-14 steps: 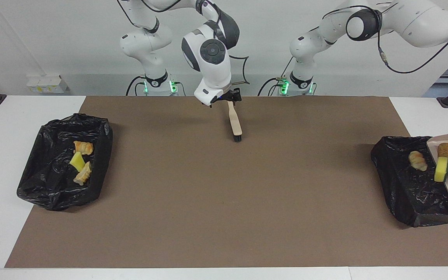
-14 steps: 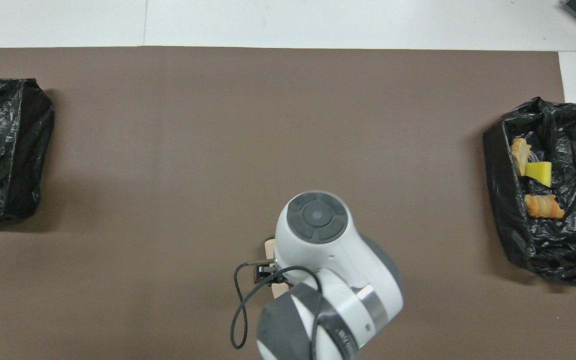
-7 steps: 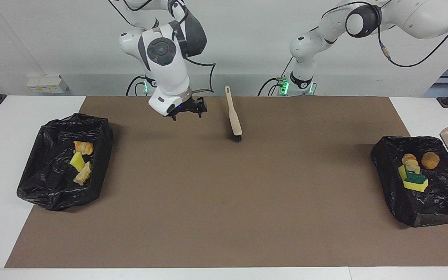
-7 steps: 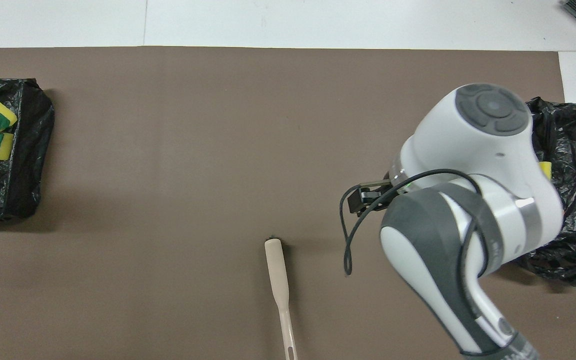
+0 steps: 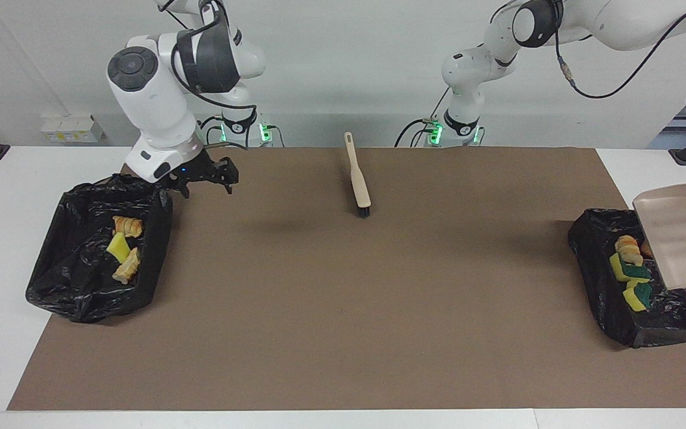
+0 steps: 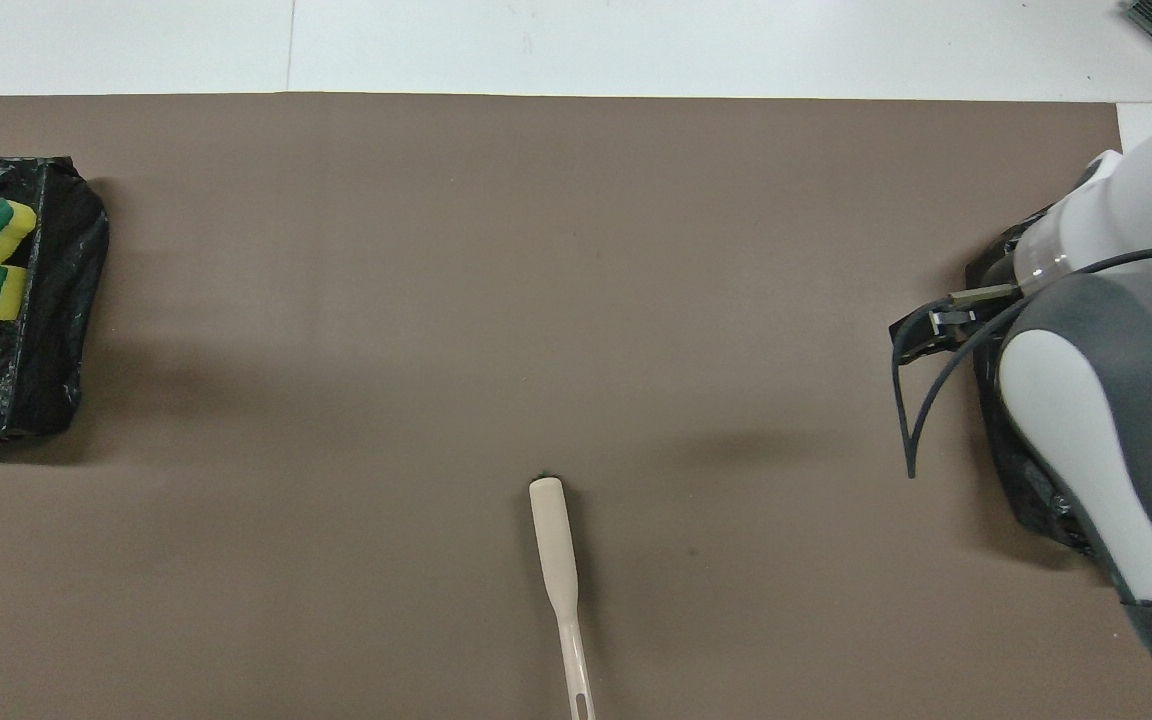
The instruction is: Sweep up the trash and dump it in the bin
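The trash now lies in two black-lined bins: yellow and green sponge chunks with a pastry piece in the bin at the left arm's end, and two pastry pieces and a yellow sponge chunk in the bin at the right arm's end. A second ago the first lot was still sliding off the beige dustpan; it has since dropped in, and the pan hangs tilted over that bin. The left gripper is out of frame, shut and presumably clamped on the pan's handle, though the grip itself cannot be seen. The right gripper has let go of the wooden brush, which lies on the brown mat near the robots' bases, and has swung away to hover, fingers spread and empty, over the mat just beside the bin at its own end. With no scraps left on the mat, the sweeping and dumping look finished; only setting the dustpan down seems to remain.
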